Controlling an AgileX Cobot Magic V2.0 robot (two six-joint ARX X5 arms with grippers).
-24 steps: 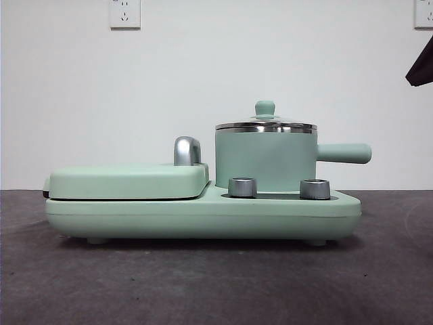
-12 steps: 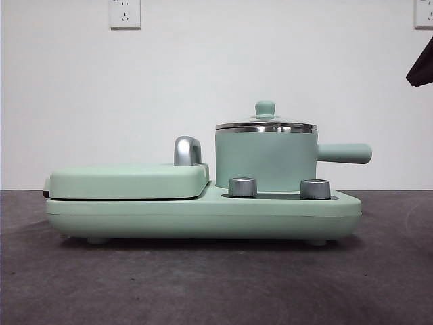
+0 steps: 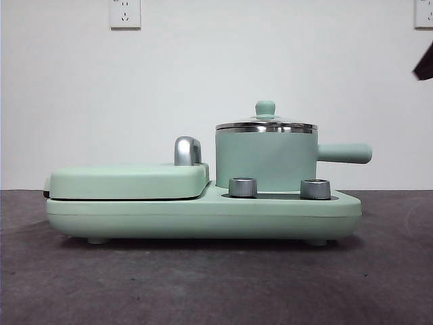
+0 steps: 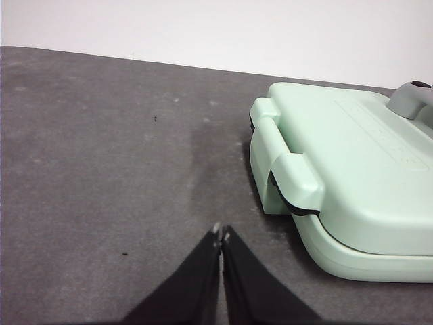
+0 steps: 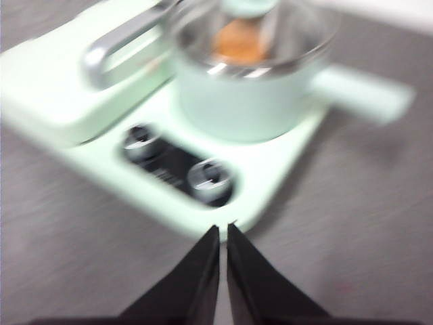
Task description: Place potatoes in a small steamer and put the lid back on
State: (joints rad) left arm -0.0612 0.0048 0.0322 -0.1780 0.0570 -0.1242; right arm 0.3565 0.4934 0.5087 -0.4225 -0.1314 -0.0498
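Observation:
The mint-green small steamer [image 3: 265, 161] stands on the right half of the cooker base, its side handle [image 3: 345, 153] pointing right. The glass lid [image 3: 265, 123] with its mint-green knob sits on the pot. In the blurred right wrist view the orange-brown potato [image 5: 238, 42] shows through the lid, inside the steamer [image 5: 247, 95]. My right gripper [image 5: 222, 230] is shut and empty, above the table off the cooker's knob side; it shows as a black tip [image 3: 425, 68] at the top right of the front view. My left gripper [image 4: 220, 234] is shut and empty over bare table beside the grill plate.
The flat mint-green grill plate [image 3: 128, 180] is closed on the left half of the cooker base [image 3: 203, 215], with a steel handle [image 3: 187, 150] at its right end. Two steel knobs [image 3: 242, 187] sit in front of the pot. The grill plate fills the right of the left wrist view [image 4: 352, 176].
The black tip of the right arm has drawn back toward the top right corner of the front view. The steamer, lid and grill plate have not moved.

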